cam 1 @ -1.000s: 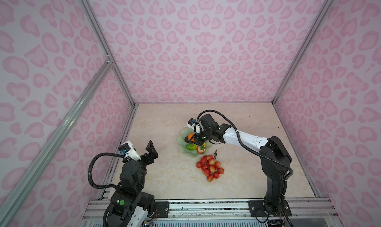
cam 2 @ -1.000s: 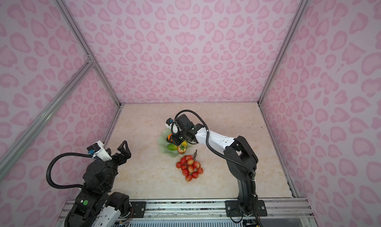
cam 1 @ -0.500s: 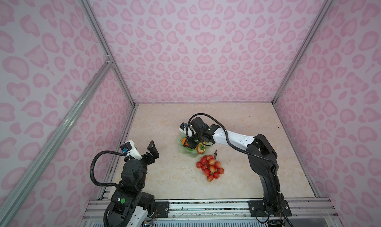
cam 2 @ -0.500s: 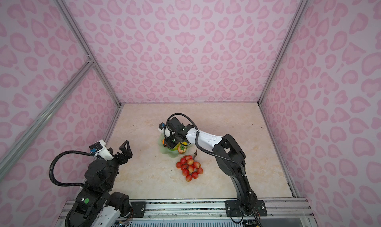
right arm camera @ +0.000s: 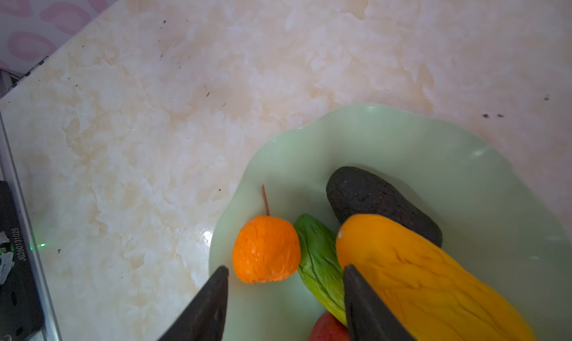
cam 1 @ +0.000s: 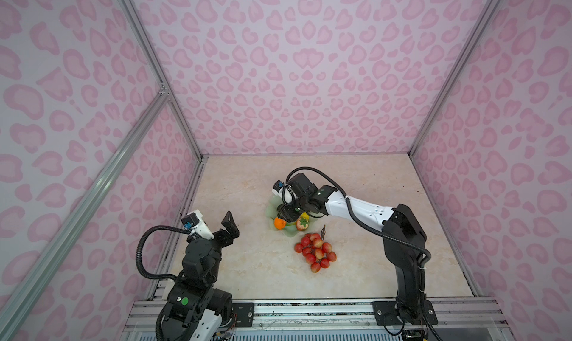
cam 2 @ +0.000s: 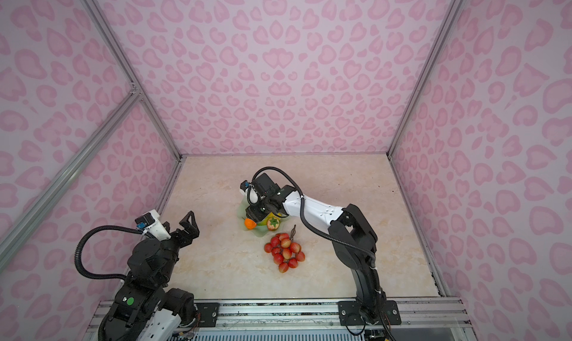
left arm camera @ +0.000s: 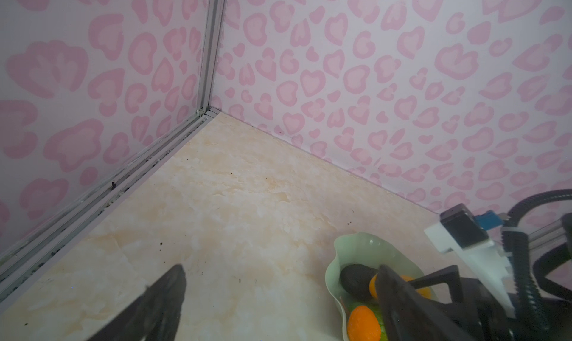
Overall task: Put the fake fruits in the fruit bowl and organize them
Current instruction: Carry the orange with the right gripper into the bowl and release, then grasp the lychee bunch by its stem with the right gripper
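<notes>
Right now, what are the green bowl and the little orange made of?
The fruit bowl looks like glazed ceramic or glossy plastic: it is smooth and pale green, with bright shiny spots. The small orange looks like soft plastic or foam: its skin is matte and creased, and its stem is thin like wire. I can't be sure of either.

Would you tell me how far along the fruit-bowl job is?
Done: orange, avocado, strawberry, yellow oblong and green oblong lie in the bowl. In hand: nothing; right gripper open by the orange, left gripper open, empty. Left: berry bunch on the table beside the bowl.
</notes>
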Controlling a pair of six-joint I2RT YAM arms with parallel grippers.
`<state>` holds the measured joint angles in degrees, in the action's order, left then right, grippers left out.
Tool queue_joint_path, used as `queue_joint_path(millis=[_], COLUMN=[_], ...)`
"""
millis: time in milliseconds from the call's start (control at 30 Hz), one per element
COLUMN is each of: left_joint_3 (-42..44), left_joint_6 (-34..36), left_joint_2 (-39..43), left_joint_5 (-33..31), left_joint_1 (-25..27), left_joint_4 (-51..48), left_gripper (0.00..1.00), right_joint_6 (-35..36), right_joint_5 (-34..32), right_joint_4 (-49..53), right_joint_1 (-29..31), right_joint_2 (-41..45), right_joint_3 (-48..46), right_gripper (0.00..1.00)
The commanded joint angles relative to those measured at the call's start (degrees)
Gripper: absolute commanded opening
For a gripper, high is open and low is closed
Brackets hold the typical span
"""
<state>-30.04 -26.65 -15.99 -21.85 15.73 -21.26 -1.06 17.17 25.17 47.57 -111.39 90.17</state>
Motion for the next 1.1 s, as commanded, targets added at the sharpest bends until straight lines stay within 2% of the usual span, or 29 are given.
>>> queue_joint_path(millis=[0,100,233,367,567,800,967,1067], left_joint_3=[0.2,0.6,1.0,0.7,0.2,0.5,0.5,0.5], left_joint_6=[0.3,0.0,0.2,0.4,0.1,-0.4,-0.3,-0.2], left_joint_2=[-0.1,-0.4,-1.6,-3.3,-5.3,-5.3,-5.3,-5.5], left_joint_5=[0.9,1.8,3.4,4.3,5.5,6.1,6.0,6.1], left_joint_1=[-0.1,-0.1,-0.1,-0.1,-0.1,-0.1,-0.1,-0.1], left_joint_4=[2.0,2.7,4.1,5.1,6.0,6.0,5.8,6.0], left_gripper=[0.97,0.96,0.96,0.96,0.97,0.96,0.96,0.97], right_joint_6=[-3.4,-9.7,-23.5,-31.8,-39.7,-48.3,-51.9,-52.7], right_joint_5=[-2.8,-4.9,1.3,5.6,9.2,13.0,13.6,13.4], right_joint_4=[-4.1,-8.2,-17.6,-25.1,-32.2,-44.8,-50.3,-51.5], right_joint_1=[-0.1,-2.4,-10.7,-16.7,-19.1,-18.9,-18.2,-17.6], right_joint_2=[6.7,15.2,26.1,31.6,30.4,23.5,19.9,18.9], right_joint_3=[-4.3,-13.8,-30.2,-43.3,-50.9,-54.4,-56.0,-56.2], right_gripper=[0.60,0.59,0.57,0.56,0.51,0.45,0.43,0.37])
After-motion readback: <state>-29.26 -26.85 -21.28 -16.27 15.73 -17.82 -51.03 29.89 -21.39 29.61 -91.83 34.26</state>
